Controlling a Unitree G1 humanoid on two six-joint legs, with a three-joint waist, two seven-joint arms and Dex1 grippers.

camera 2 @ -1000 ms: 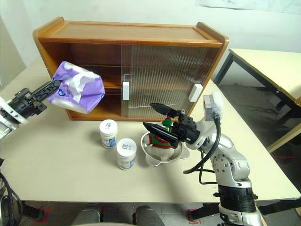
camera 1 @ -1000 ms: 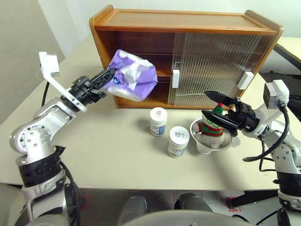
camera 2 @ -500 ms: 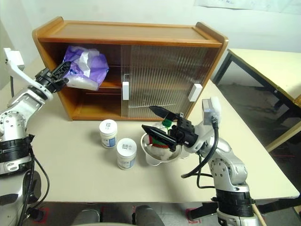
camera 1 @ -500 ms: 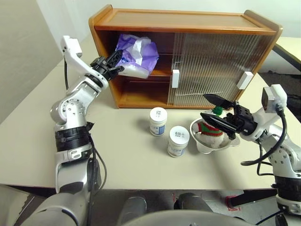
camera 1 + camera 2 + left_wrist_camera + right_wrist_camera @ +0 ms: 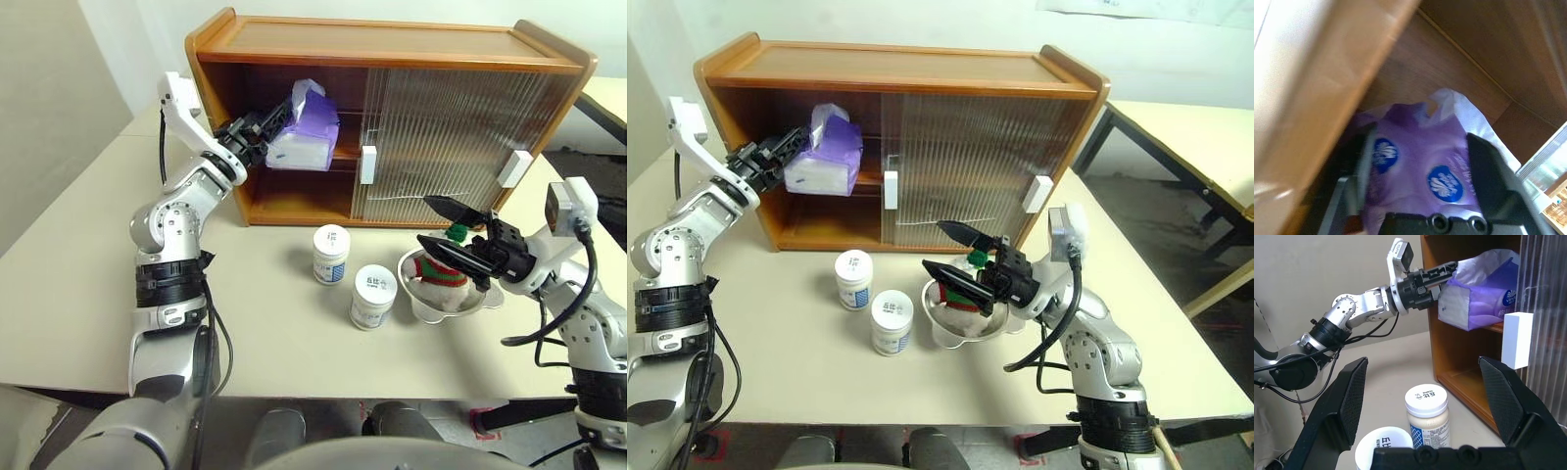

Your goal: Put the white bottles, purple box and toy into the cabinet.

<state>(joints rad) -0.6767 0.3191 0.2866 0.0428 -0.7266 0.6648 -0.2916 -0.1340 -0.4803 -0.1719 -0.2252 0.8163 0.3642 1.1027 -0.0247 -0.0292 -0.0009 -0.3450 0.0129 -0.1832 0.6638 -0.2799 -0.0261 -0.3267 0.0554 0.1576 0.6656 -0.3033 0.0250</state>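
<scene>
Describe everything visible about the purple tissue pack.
The soft lavender-purple tissue pack, a crinkly plastic wrap with blue-and-white round logos and white tissue poking from its top, is held at the front edge of the upper shelf of the orange-brown wooden cabinet, in the open left bay. The left claw reaches in at its end, fingers either side.

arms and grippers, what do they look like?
Silver-grey metal arms with black joint bands and loose black cables. Left gripper and right gripper each have two black fingers; a white block sits on each wrist.
</scene>
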